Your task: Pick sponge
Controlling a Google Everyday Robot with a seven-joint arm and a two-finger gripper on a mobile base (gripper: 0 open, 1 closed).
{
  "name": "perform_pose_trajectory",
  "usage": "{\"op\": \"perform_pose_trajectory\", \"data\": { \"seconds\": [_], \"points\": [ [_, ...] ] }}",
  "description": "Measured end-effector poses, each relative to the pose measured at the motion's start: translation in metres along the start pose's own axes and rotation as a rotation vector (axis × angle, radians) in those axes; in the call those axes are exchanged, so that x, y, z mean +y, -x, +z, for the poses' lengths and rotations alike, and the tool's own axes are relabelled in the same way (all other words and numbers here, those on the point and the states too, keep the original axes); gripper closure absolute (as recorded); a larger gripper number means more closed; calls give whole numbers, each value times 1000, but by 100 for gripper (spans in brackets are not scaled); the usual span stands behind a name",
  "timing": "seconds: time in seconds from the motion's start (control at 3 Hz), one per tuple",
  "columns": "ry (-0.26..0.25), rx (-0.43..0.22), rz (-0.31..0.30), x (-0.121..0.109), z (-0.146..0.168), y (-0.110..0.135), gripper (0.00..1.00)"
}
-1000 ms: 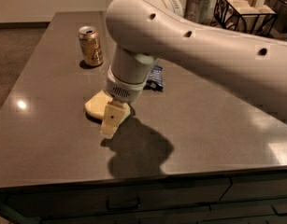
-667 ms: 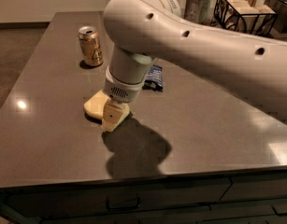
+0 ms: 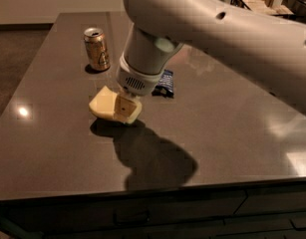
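One sponge [image 3: 103, 103], pale yellow, is held just above the dark tabletop [image 3: 53, 148] left of centre, with a dark shadow just under and nearer than it. One pincer [image 3: 126, 110] is down at the sponge's right end, its cream tip right against the foam. From this angle the tip and the sponge run together, but the pincer is closed on the sponge.

The single pale arm [image 3: 227, 29] comes in from the upper right and turns down into a round wrist [image 3: 140, 76] directly above the pincer.

One gold drink can [image 3: 96, 49] stands upright farther back and to the left, apart from the sponge. One dark blue snack wrapper [image 3: 165, 82] lies flat to the right of the wrist, partly hidden behind it and apart from the sponge. Along the near edge below the tabletop runs a dark drawer front [image 3: 127, 215].
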State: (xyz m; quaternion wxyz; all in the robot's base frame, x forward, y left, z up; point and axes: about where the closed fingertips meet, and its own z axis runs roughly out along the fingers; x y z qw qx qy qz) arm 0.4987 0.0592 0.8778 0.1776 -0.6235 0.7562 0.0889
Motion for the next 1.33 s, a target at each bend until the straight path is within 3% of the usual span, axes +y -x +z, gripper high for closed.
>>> {"op": "perform_pose_trajectory", "data": {
  "seconds": [0.67,1.0,1.33],
  "points": [
    [-54,-84,-16,-15,-69,0,100],
    [-50,-120,6,-21,-94,-4,100],
    [-52,-125,6,-21,-97,-3,100]
  ]
}}
